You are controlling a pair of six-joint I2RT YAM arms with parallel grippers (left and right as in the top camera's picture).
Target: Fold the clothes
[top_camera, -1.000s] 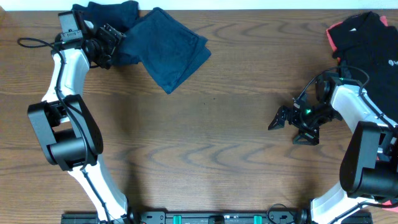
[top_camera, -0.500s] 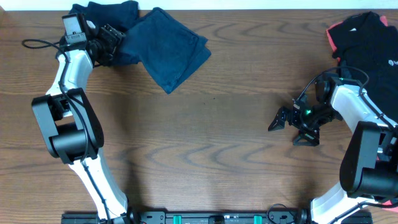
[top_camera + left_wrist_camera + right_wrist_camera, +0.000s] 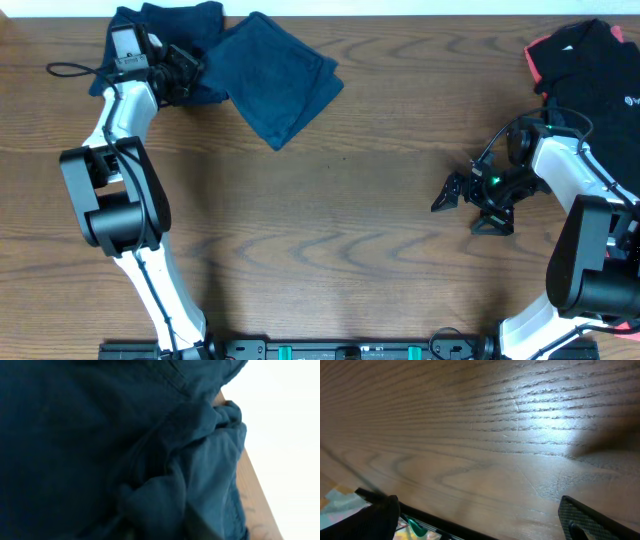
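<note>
Two navy clothes lie at the table's far left: a folded one [image 3: 283, 88] and another one [image 3: 185, 22] to its left. My left gripper [image 3: 190, 72] is pressed into the seam where they meet. In the left wrist view, bunched navy fabric [image 3: 200, 460] fills the frame and hides the fingers, gathered into a pinch at the bottom. A black garment with coral-pink trim [image 3: 590, 60] lies at the far right corner. My right gripper [image 3: 462, 208] hovers low over bare wood, well short of the black garment. Its jaws stand wide apart [image 3: 480, 525] with nothing between them.
A black cable [image 3: 65, 70] trails off the left arm near the table's left edge. The table's far edge [image 3: 255, 495] runs just past the navy pile. A black base rail [image 3: 350, 350] lies along the front edge.
My left gripper has pushed farther into the navy clothes and closed down on the fabric. The folded piece has shifted slightly right. The right arm has not moved.
</note>
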